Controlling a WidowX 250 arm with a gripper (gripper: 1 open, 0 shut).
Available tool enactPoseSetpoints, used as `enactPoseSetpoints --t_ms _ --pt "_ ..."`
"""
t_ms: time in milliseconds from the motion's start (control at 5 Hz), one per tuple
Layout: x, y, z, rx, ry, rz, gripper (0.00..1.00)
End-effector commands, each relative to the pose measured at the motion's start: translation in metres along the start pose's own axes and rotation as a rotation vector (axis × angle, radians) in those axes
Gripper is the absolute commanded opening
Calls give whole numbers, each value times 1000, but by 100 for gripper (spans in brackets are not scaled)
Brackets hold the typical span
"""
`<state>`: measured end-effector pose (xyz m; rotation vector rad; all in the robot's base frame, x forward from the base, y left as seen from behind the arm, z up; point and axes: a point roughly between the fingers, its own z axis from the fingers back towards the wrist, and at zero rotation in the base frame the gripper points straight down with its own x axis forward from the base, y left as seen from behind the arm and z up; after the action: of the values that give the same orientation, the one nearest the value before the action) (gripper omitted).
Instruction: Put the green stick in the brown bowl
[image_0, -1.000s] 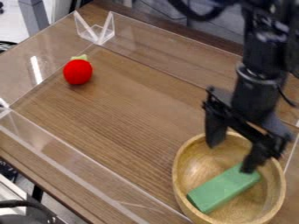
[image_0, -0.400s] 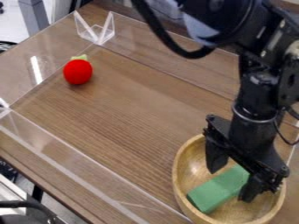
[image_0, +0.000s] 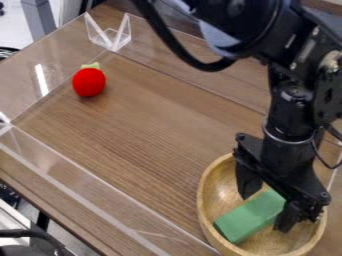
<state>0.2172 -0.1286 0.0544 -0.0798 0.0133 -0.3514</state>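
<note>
The brown bowl (image_0: 214, 186) sits at the lower right of the wooden table, round and light wood with a thick rim. Inside it lies the green stick (image_0: 249, 217), a flat light-green block, slanted across the bowl's floor. My gripper (image_0: 282, 197) hangs directly over the bowl, open, with its dark fingers (image_0: 250, 180) spread to either side of the stick's upper end. Nothing is held; the stick rests on the bowl. The far end of the stick is partly hidden behind the right finger.
A red strawberry-like ball (image_0: 88, 81) lies at the upper left of the table. A clear plastic wall (image_0: 54, 160) runs around the table, with a clear bracket (image_0: 110, 36) at the back corner. My dark arm (image_0: 297, 80) fills the upper right.
The arm has swung lower and further into view from the top. The gripper has dropped slightly over the bowl. The green stick has stayed in the bowl.
</note>
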Motion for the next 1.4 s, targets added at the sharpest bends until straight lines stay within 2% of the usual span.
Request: enactPoseSetpoints --t_ms 0,800,1200 --pt "6 0 13 -14 -68 0 100" --pt "8 2 15 -29 -111 13 100" --pt "8 3 13 -41 -112 13 100"
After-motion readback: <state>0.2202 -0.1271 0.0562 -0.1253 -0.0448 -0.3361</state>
